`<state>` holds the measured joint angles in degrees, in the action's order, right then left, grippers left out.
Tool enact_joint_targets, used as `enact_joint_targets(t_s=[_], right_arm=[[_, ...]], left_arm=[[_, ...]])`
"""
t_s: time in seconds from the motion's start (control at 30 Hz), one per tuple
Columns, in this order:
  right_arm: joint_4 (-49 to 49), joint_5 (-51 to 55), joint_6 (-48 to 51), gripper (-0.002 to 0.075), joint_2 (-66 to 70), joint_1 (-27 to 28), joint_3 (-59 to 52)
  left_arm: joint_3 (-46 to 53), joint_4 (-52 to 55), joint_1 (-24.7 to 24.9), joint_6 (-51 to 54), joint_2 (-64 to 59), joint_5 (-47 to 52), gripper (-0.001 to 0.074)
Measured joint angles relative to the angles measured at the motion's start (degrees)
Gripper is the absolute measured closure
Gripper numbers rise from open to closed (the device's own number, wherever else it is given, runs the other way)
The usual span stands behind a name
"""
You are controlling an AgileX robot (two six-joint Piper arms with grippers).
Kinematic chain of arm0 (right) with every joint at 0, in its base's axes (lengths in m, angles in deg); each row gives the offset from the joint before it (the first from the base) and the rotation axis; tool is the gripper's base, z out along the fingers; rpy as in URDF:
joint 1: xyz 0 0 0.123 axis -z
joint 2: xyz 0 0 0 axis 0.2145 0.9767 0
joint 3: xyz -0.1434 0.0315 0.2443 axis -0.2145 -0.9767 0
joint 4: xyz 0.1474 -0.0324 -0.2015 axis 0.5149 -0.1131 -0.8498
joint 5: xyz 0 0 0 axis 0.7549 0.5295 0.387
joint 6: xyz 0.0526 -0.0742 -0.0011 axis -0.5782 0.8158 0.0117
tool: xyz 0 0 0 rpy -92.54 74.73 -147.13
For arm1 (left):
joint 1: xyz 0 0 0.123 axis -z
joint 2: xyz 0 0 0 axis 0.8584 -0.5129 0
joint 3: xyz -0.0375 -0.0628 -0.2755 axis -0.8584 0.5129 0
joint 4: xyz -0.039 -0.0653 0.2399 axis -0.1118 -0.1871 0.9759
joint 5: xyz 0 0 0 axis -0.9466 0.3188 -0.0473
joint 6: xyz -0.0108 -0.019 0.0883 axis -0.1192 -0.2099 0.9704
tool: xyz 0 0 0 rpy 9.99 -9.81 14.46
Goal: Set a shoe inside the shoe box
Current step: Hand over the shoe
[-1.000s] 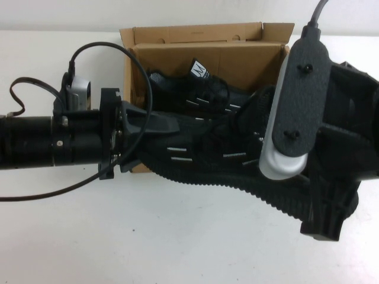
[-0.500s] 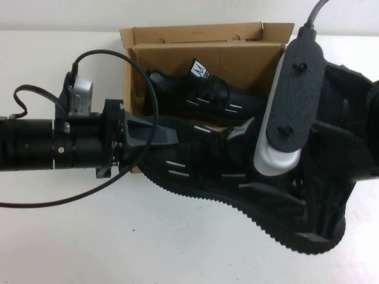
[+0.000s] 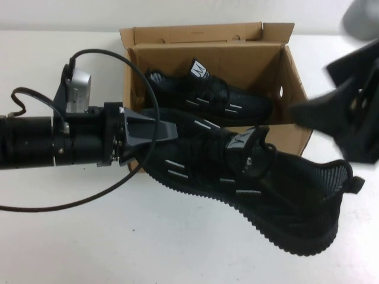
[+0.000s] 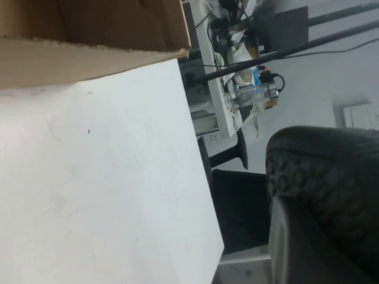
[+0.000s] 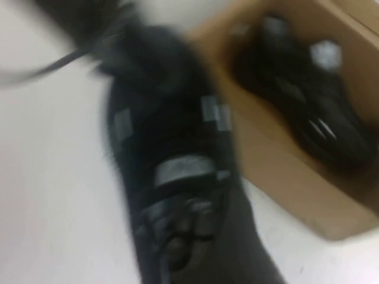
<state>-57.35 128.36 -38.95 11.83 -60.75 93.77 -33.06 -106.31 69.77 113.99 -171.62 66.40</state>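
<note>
The shoe (image 3: pixel 254 177), a black mesh sneaker with silver dashes, hangs tilted in front of the shoe box (image 3: pixel 296 77), toe up by the box's front left corner and heel low at the right. My left gripper (image 3: pixel 169 131) is shut on its toe; the ridged sole (image 4: pixel 331 189) fills the left wrist view's corner. The twin black sneaker (image 3: pixel 207 94) lies inside the open box. My right gripper (image 3: pixel 308 89) is blurred at the right, open and empty, off the shoe. The right wrist view shows the shoe (image 5: pixel 172 154), the box (image 5: pixel 284 171) and the twin (image 5: pixel 308 100).
The white table (image 3: pixel 118 236) stretches in front and to the left. The left arm's black cable (image 3: pixel 142 77) loops over the box's left wall. The left wrist view shows the box's wall (image 4: pixel 89 41) and the table's edge with stands beyond.
My right gripper has let go of the shoe's heel and pulled away up and to the right. The heel has swung out and down. The left gripper still holds the toe.
</note>
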Motion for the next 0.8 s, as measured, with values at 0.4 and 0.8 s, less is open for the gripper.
enact_joint_targets(t_s=[0.4,0.8], right_arm=[[1.2,1.7,-37.4,0.0431,-0.1,0.0,0.0],[4.1,-0.2,-44.8,0.0599,2.9,0.0,0.0]], left_arm=[[0.0,-0.1,0.0,1.7,0.0,-7.5,0.0597],[-0.8,-0.2,-0.1,3.0,0.0,-12.1,0.0598]])
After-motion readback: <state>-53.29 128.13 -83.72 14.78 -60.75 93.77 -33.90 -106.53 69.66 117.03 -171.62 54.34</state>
